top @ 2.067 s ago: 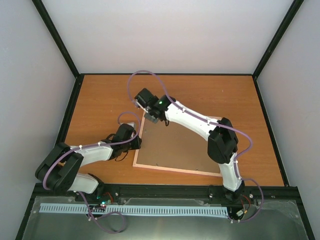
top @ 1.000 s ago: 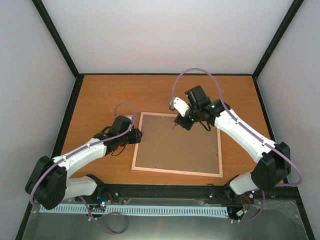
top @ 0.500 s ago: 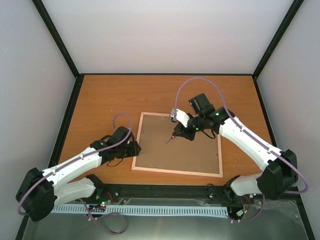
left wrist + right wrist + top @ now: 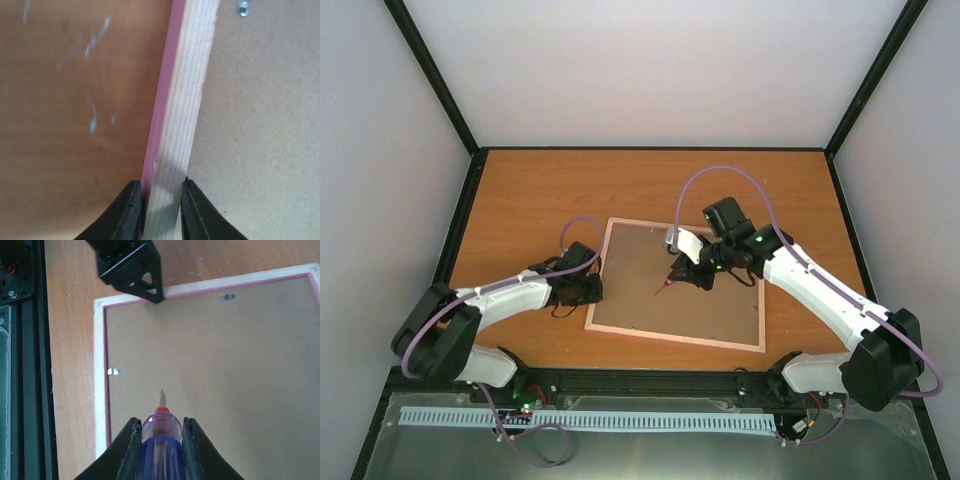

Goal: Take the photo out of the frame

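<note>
Top external shows the frame (image 4: 650, 312) lying face down on the worktop (image 4: 530, 200), brown back board up. On the left wrist cam, the left jaws are clenched on the frame's left rail, one finger (image 4: 127, 212) outside it and the other on the board side. The right jaws hang over the frame's board, grasping a screwdriver (image 4: 161, 450) by its purple handle. The tip points at the board, can't tell if it touches. A little metal tab (image 4: 113, 371) sits by the frame's near rail.

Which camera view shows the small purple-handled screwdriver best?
Right wrist view: the purple-handled screwdriver is large in the right gripper, tip over the brown back of the pink frame. Top view shows it tiny; left wrist view, nothing.
</note>
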